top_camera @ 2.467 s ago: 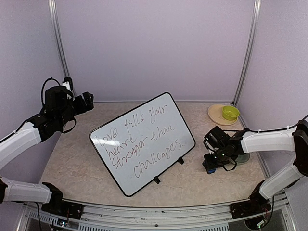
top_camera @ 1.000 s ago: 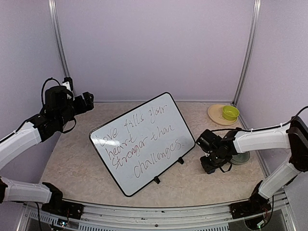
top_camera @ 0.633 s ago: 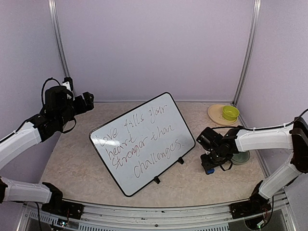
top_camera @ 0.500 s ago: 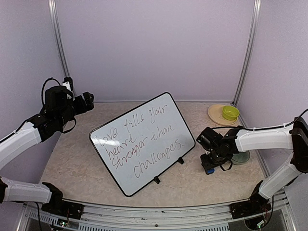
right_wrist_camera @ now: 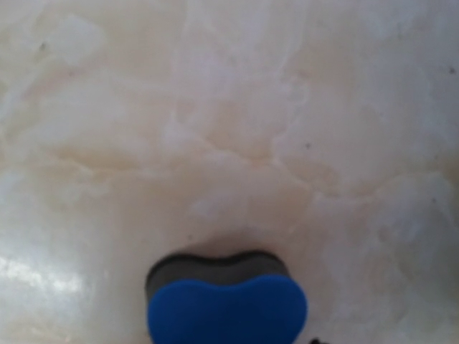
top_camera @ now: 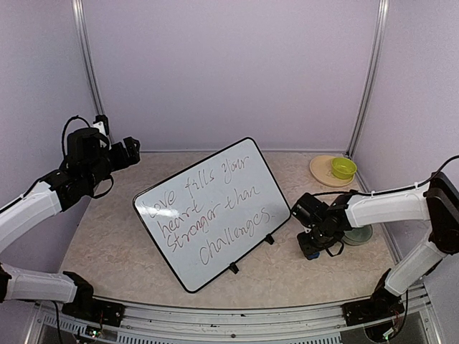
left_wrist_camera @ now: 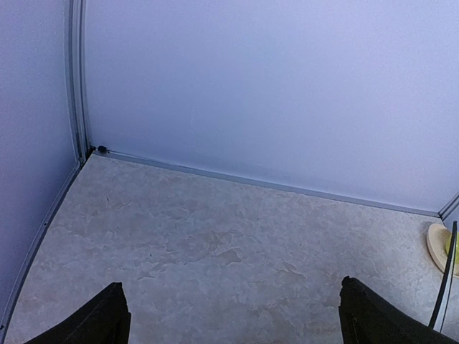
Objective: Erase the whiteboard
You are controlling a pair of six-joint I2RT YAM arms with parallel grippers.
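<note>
The whiteboard leans on a black wire stand in the middle of the table, covered with handwriting. My right gripper is low over the table just right of the board's lower right edge. It is closing on the blue eraser. In the right wrist view the eraser fills the bottom centre, dark felt side toward the table, and my own fingers are out of frame. My left gripper is raised at the far left, open and empty, with its fingertips wide apart over bare table.
A tan plate with a green bowl sits at the back right corner. A grey-green dish lies under the right forearm. The stand's feet stick out in front of the board. Walls close in on three sides.
My right gripper has shifted slightly left toward the board's edge, staying low over the eraser. The left arm and the whiteboard have not moved.
</note>
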